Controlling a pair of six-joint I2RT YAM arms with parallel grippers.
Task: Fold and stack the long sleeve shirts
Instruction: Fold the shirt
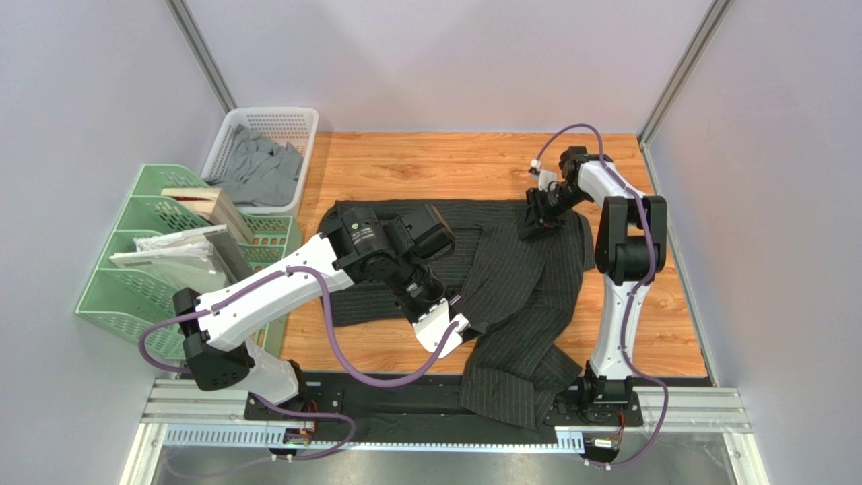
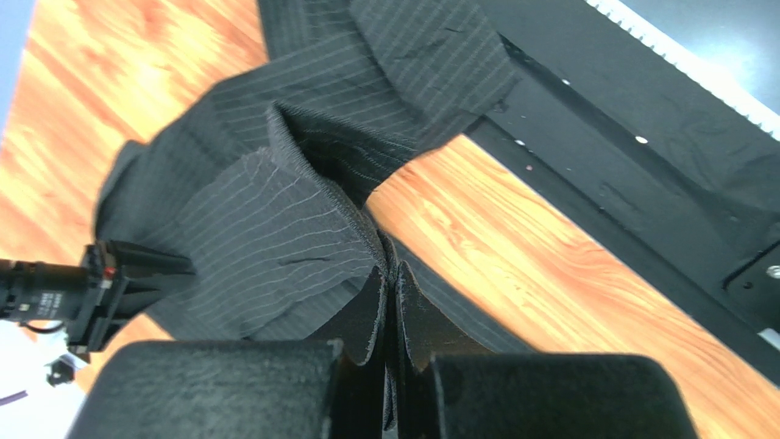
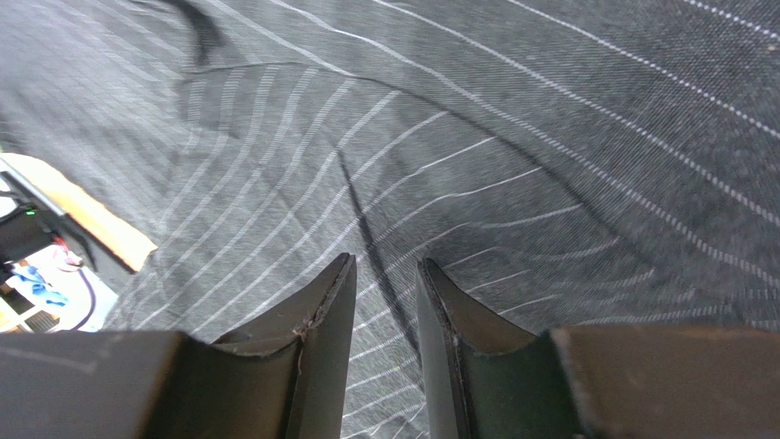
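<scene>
In left hand (image 2: 392, 279), pinstriped shirt (image 2: 265, 219) fold.

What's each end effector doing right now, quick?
Left end effector: closed, pinching a fold of the pinstriped shirt.
Right end effector: slightly open over the shirt, holding nothing.

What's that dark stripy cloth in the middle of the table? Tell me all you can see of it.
It is a charcoal-black shirt of soft cloth with fine pale pinstripes. It lies rumpled and partly folded over itself on the wooden table, one end trailing over the near edge onto the black base plate. The left pincer is shut on a raised fold of it; the right pincer stands open close over its far right part.
</scene>
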